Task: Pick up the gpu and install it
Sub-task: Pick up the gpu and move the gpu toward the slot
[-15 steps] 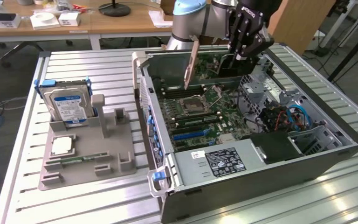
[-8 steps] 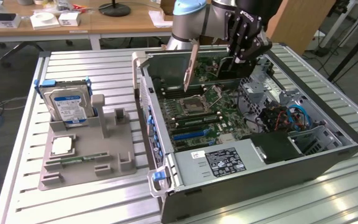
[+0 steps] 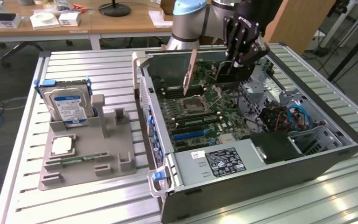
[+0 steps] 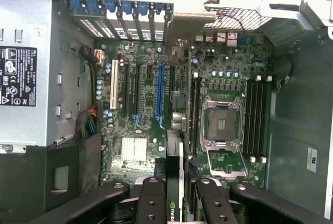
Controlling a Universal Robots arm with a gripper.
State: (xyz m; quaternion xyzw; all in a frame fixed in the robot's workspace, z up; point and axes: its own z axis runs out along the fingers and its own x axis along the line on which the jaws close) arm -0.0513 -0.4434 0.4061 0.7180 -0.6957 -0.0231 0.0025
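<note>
**Gpu clamped on edge above the open case**

On the ribbed aluminium table (image 3: 73,205), at the exterior view's left, sits a grey plastic fixture tray (image 3: 107,140). It carries a silver hard drive (image 3: 67,105) with a blue label, standing upright. A square silver processor chip (image 3: 63,145) lies flat in front of the drive, and a narrow green memory stick (image 3: 73,161) lies in a groove just beside the chip.

To the right of the tray lies a black and grey metal computer case (image 3: 328,156) with its side panel off. Its green motherboard (image 3: 197,114) faces up, and a grey boxed power supply (image 3: 223,161) with a black label sits at the near end.

Above the far part of the case hangs the silver-and-blue robot arm (image 3: 188,18), its black two-fingered gripper (image 4: 179,185) pointing down into the case. The claw is clamped on the gpu (image 4: 174,211), a thin green card with a dark face, with the fingers pressing its two flat sides.

The card stands on edge over the motherboard. Seen from the wrist, it lines up between the long blue slot (image 4: 160,96) and the open silver processor socket (image 4: 221,125). Whether its lower edge touches the board cannot be told.
</note>
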